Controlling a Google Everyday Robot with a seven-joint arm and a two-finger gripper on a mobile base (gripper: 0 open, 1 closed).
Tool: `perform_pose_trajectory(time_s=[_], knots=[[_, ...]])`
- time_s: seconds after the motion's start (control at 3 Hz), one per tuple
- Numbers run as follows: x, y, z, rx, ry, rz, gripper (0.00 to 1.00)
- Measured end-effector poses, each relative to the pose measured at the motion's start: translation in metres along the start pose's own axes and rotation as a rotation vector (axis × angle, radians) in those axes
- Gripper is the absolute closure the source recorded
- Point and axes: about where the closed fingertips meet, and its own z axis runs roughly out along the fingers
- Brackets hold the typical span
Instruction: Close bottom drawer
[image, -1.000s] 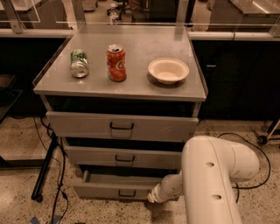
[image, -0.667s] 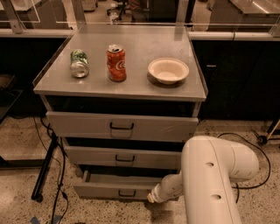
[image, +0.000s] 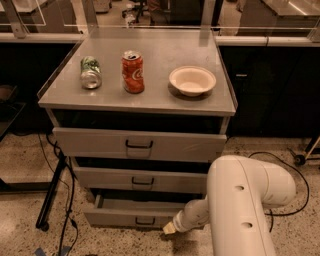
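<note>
bottom drawer (image: 120, 216) is sticking out at the foot of the cabinet (image: 140, 102); end effector (image: 170, 228) is hovering at the right end of its front, can't tell how open; it's looking like stiff, light sheet metal, so I'm guessing a flat push on that front works
</note>
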Motion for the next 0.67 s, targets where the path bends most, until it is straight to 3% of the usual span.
perform_pose_trajectory(time_s=[0.33, 0.67], knots=[[0.0000, 0.0001, 0.0001, 0.000, 0.000, 0.000, 0.00], [0.0000, 0.0001, 0.0001, 0.000, 0.000, 0.000, 0.00]])
